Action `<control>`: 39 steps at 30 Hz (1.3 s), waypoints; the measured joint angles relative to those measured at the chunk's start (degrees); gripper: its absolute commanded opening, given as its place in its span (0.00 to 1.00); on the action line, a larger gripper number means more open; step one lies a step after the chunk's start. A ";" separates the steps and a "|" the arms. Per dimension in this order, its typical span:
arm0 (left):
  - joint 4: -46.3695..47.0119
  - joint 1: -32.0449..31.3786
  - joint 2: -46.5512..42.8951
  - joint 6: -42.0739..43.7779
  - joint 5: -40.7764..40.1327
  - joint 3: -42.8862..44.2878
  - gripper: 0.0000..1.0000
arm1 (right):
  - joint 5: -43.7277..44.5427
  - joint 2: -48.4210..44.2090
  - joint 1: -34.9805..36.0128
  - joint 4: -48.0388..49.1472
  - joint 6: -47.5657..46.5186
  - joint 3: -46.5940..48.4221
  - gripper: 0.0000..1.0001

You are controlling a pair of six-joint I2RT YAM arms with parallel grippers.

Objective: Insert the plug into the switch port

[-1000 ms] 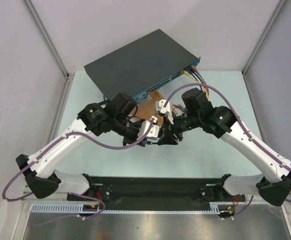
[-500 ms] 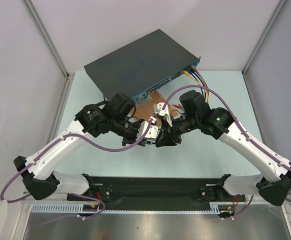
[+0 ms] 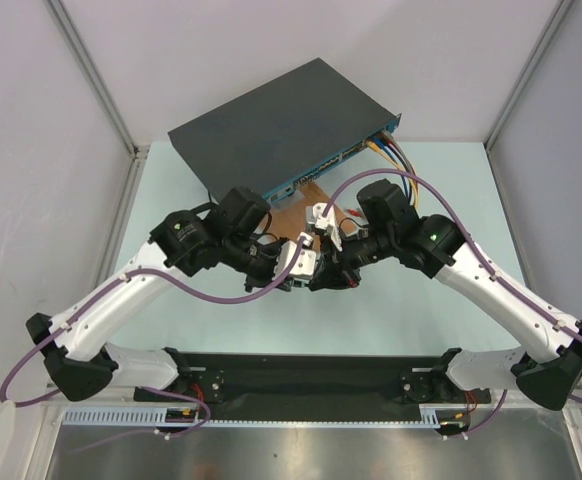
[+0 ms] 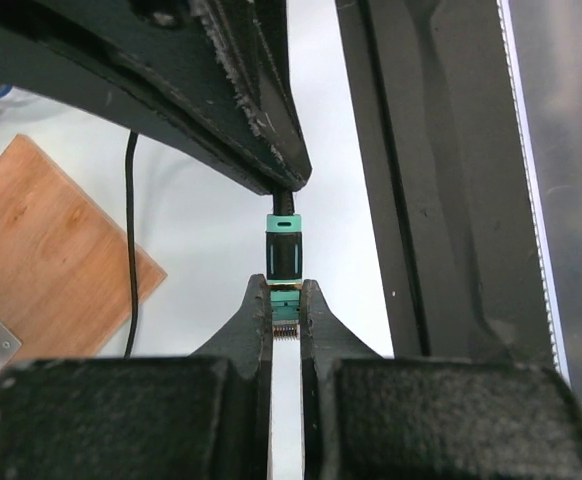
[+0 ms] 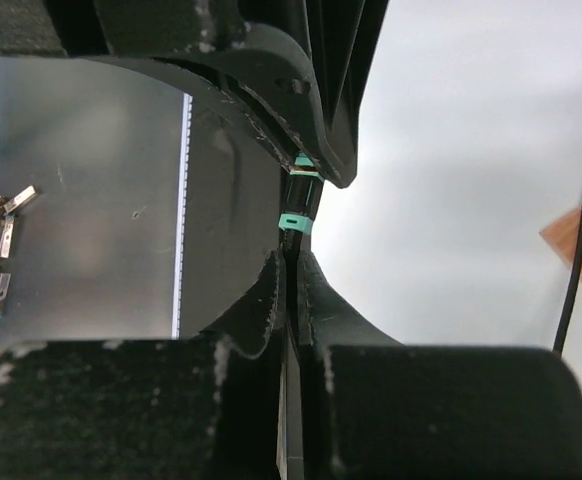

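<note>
Left of centre over the pale surface (image 3: 301, 320), the left tool (image 4: 286, 300) is clamped on the pale contact tip of the plug (image 4: 283, 250). The plug's black and teal body sits between the two arms, apparently lifted clear of the surface. On its right, the right tool (image 5: 291, 262) is closed on the black cable (image 4: 284, 203) just behind the plug. Farther back and right, the switch port (image 3: 321, 172) is one of a row on the blue face of the switch (image 3: 271, 120), well apart from the plug. The left tool covers the end that must enter the port, so it has to let go first. The right tool's hold on thin cable may then let the plug droop or swivel out of line. If the arms move out of step while both grip, the cable could kink. Slack looks to trail beside a wooden board (image 4: 51, 250) and might snag there.
</note>
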 measured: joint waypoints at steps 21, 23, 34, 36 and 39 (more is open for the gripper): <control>35.60 30.36 -15.02 -43.69 8.37 -12.85 0.80 | 15.65 -6.25 -8.15 11.67 10.36 -7.91 0.00; 41.38 34.01 -16.92 -52.48 11.23 -15.28 0.81 | 17.22 -7.52 -8.83 13.68 11.67 -8.61 0.00; 54.23 60.74 -19.65 -89.00 13.25 -31.65 0.96 | 23.98 -8.28 -9.73 26.49 15.02 -11.21 0.00; 54.45 61.31 -19.67 -91.43 13.27 -33.59 0.96 | 26.08 -7.37 -8.61 28.55 14.75 -11.23 0.00; 56.11 61.37 -19.45 -94.97 13.44 -36.44 0.97 | 28.89 -5.92 -6.38 30.93 13.99 -11.21 0.00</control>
